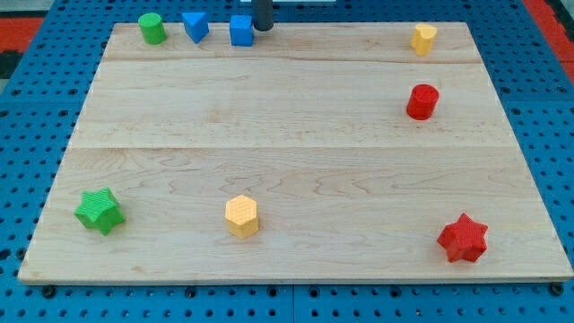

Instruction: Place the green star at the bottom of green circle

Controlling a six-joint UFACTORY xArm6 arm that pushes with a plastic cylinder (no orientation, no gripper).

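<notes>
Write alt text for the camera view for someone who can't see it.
A wooden board holds eight blocks, with my tip at the top edge beside a blue cube. The green star sits bottom left, far below the green circle at top left. Others: blue block, yellow blocks, red cylinder, red star.

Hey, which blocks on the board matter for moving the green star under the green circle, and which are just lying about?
Belong to the job: green star; green circle; my tip, beside the blue cube.

Lying about: blue cube; blue block; yellow block; red cylinder; yellow hexagon; red star.
</notes>
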